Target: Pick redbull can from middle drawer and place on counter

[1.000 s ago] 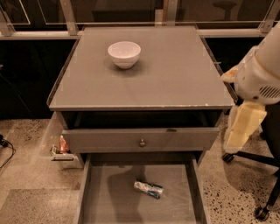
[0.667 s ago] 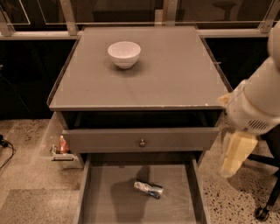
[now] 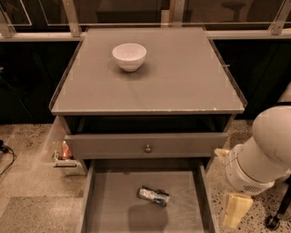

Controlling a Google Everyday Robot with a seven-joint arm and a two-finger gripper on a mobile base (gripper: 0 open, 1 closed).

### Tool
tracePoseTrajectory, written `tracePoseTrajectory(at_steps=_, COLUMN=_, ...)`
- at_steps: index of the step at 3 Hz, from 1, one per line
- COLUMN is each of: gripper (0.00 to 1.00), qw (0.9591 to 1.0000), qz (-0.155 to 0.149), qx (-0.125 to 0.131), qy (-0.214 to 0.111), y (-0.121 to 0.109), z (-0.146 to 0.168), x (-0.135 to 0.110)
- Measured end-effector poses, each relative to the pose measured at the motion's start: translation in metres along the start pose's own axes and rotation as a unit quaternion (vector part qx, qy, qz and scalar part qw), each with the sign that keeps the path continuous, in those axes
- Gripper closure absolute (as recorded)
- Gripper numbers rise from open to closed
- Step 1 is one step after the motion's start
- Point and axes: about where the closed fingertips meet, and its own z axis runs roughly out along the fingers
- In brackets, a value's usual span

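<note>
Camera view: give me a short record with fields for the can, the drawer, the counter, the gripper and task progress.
redbull can: lying on its side on the drawer floor, near the middle
middle drawer: pulled open
counter: carries a white bowl at back left
gripper: low at the right, outside the drawer's right wall, apart from the can
progress: can not yet picked up

Dim warm light. Behind the counter back edge: pale ledge, dark glass panes between slanted metal posts. Dark panels off left and right edges. Floor is speckled terrazzo, with a darker rectangular patch off the front left corner. Black cable on the floor far left. Black caster past the front right corner. The gripper sits low off the front right corner.
</note>
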Motion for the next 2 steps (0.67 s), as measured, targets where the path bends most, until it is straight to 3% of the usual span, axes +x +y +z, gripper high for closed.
tracePoseTrajectory(at_steps=1, gripper=0.00, qw=1.0000, qz=0.000, qx=0.000, qy=0.000, y=0.000, z=0.000, x=0.000)
tracePoseTrajectory(at_steps=2, gripper=0.00, qw=0.9994, qz=0.017, qx=-0.025, qy=-0.017, y=0.007, z=0.033, x=0.000)
